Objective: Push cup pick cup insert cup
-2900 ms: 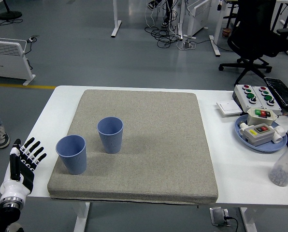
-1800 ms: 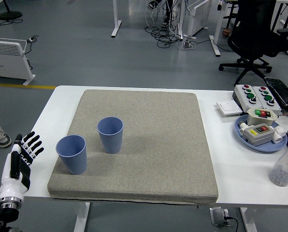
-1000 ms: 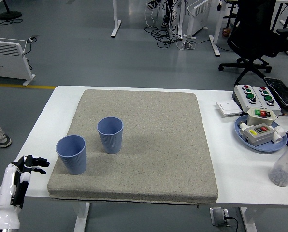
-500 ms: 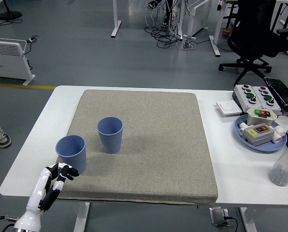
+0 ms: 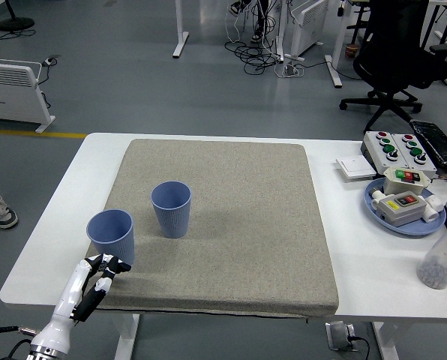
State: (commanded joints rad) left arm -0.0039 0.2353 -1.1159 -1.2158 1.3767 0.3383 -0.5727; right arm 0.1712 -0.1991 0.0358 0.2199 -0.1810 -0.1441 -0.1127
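Two blue ribbed cups stand upright on the grey mat (image 5: 231,187). The left cup (image 5: 111,238) is near the mat's front left corner. The second cup (image 5: 171,209) stands a little right of it and farther back. My left hand (image 5: 103,268) reaches in from the lower left, fingers half curled, just below the left cup's base at the mat's front edge. I cannot tell whether the fingertips touch that cup. The hand holds nothing. My right arm is out of view.
At the right of the white table (image 5: 343,225) sit a blue plate (image 5: 379,215) with switch boxes, a button box (image 5: 396,147), a white plate (image 5: 354,166) and a clear bottle with a red cap (image 5: 442,256). An office chair (image 5: 400,60) stands beyond the table.
My left hand has swung from beside the table's left edge in over the mat's front left corner, ending just below the left cup. Neither cup has moved.
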